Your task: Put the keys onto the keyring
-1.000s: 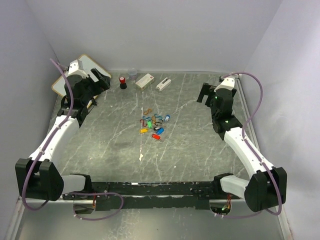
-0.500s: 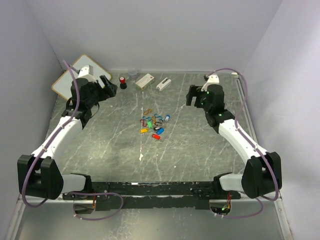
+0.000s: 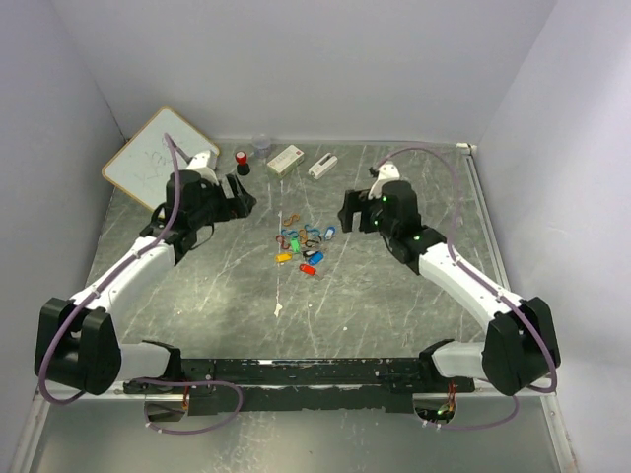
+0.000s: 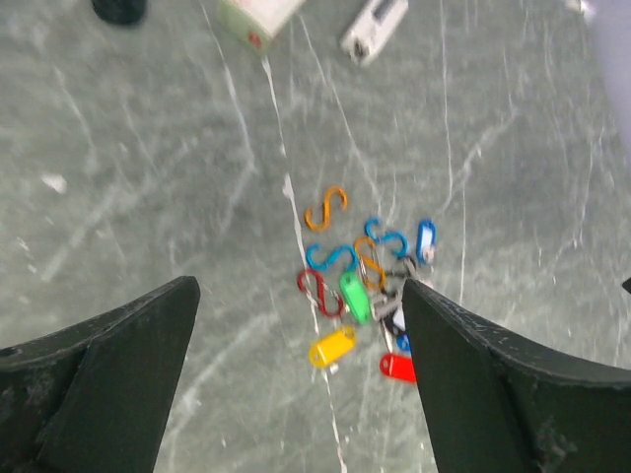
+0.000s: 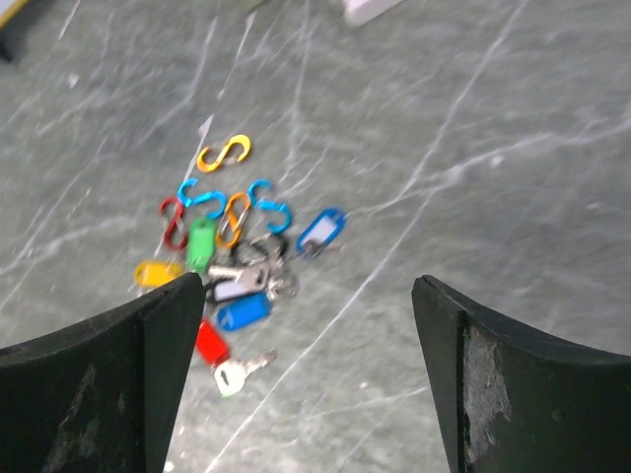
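Observation:
The keys [image 3: 304,246] lie in a small pile at the table's middle: tags in blue [image 5: 320,230], green [image 5: 201,244], yellow [image 4: 331,347] and red [image 4: 396,367], plus a bare metal key [image 5: 242,372]. Mixed in are an orange S-hook [image 4: 326,207], blue and red clips, and a small silvery ring [image 5: 282,284]. Which piece is the keyring I cannot tell. My left gripper [image 3: 240,192] [image 4: 298,288] hovers open to the pile's upper left. Opposite, my right gripper [image 3: 347,212] [image 5: 308,284] hovers open to its upper right. Neither touches anything.
Along the back stand a red-capped black cylinder [image 3: 242,163], a clear cup [image 3: 261,145] and two white blocks [image 3: 285,159] [image 3: 322,166]. A whiteboard [image 3: 148,163] leans in the back left corner. Walls close the table on three sides.
Both arms have swung inward from the back corners toward the pile of keys. Both grippers stay open and empty; the pile has not moved.

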